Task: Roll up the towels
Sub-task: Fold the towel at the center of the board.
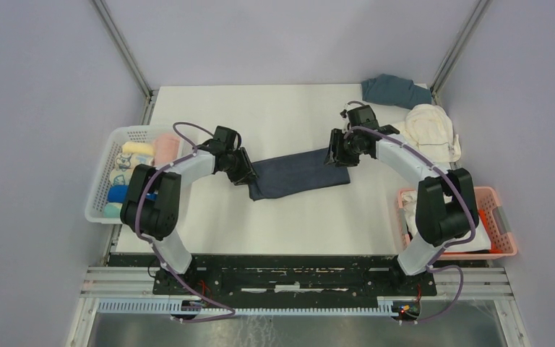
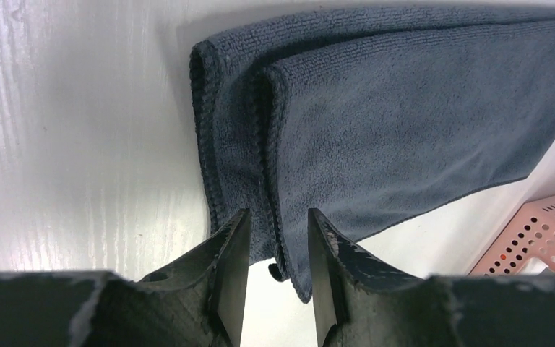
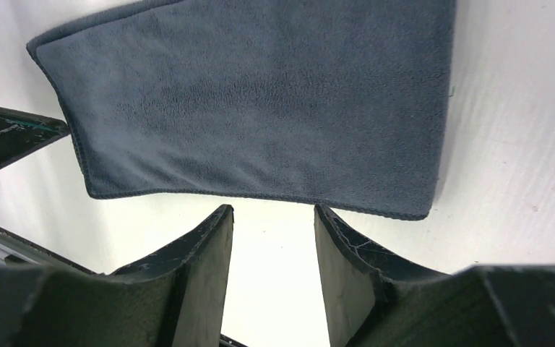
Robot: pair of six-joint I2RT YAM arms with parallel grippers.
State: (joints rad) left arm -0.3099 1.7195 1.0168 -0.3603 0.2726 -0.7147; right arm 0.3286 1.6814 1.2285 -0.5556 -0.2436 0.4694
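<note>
**Folded dark towel lies between two open grippers, ready for rolling**

At the far left a white basket (image 1: 100, 181) holds rolled towels (image 1: 141, 148) in cream, pink and blue. Just to its right, the left gripper (image 2: 278, 214) stands at the left end of the dark towel (image 1: 300, 173). Its jaws are apart and sit astride the doubled corner, with bare table (image 1: 282, 224) showing through the gap, so it does not look clamped.

The dark towel lies flat mid-table, folded into a long strip running slightly uphill to the right. It looks light, limp and plush. It will likely sag and shift when lifted, and its stacked layers may slide apart, so the hemmed short edge at either end seems the best place to take hold.

The right gripper (image 3: 272, 208) hovers at the right end with its jaws parted and nothing in them, the towel's edge just beyond its tips.

Further right, a slate-blue towel (image 1: 389, 90) and a cream towel (image 1: 430, 129) lie crumpled at the far corner. A pink basket (image 1: 502, 224) sits at the near right. All are well apart from the strip, and nothing blocks the roll.
</note>
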